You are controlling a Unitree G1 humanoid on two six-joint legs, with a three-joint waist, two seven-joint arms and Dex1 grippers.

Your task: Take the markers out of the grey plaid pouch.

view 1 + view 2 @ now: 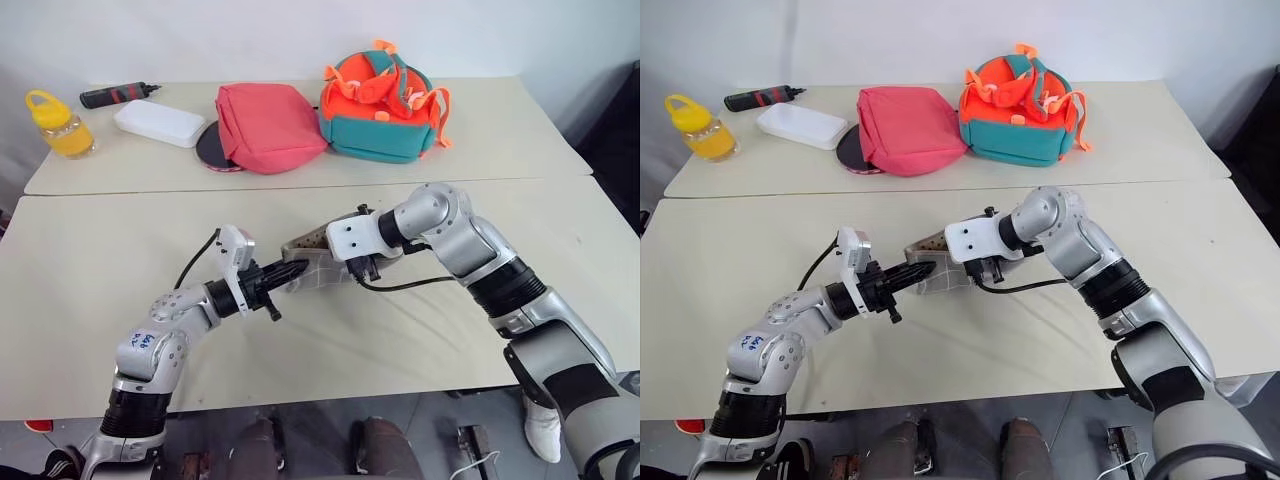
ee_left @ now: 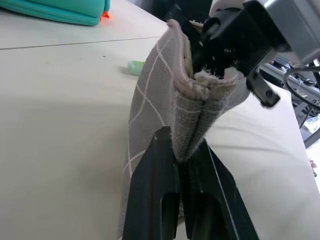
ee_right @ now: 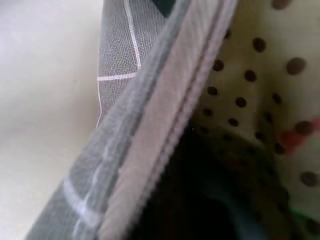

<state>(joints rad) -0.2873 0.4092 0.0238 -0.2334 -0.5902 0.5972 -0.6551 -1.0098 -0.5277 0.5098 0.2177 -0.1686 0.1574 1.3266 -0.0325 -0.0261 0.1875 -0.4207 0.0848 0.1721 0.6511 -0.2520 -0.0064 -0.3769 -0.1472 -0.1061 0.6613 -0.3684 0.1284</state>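
Observation:
The grey plaid pouch is held up off the near table between my two grippers, its mouth open. My left gripper is shut on the pouch's near edge; in the left wrist view its two black fingers pinch the folded fabric. My right gripper points down at the pouch's mouth from the other side. The right wrist view looks past the zipper edge onto dotted lining, with a blurred red patch inside. A small light green piece, perhaps a marker, lies on the table behind the pouch.
On the far table stand a pink-red bag, a teal and orange backpack, a white box, a yellow bottle and a black tool with a red band. A seam divides the two tables.

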